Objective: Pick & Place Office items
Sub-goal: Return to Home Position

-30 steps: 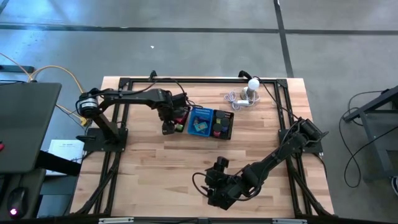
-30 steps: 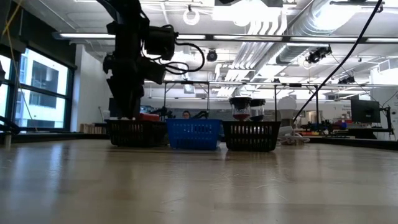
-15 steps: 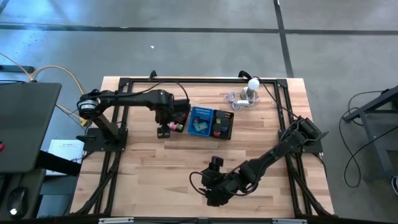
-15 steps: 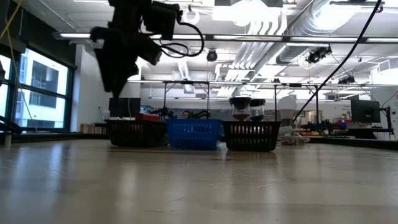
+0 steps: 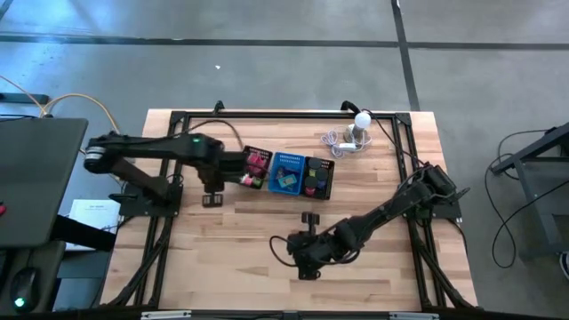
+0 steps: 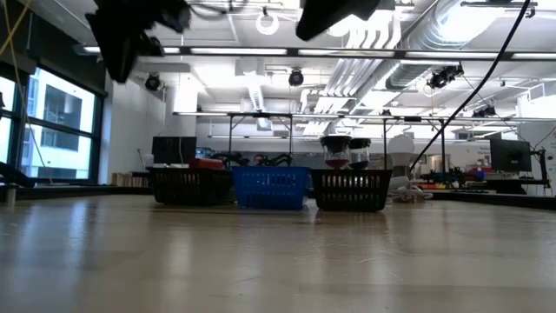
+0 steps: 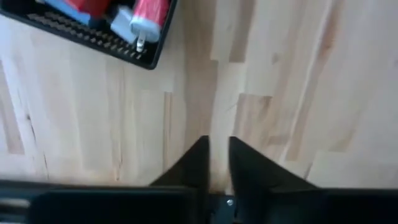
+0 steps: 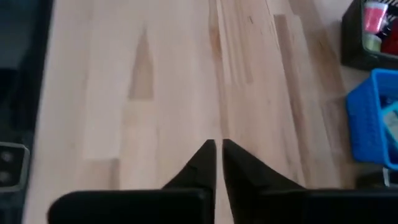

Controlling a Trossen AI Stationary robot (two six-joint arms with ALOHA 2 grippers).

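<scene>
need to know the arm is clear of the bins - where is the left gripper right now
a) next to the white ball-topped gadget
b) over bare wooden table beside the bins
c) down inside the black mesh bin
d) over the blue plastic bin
b: in the high view the left gripper hangs over the bare wooden table, apart from the black mesh bin, and its wrist view shows wood beneath it.
</scene>
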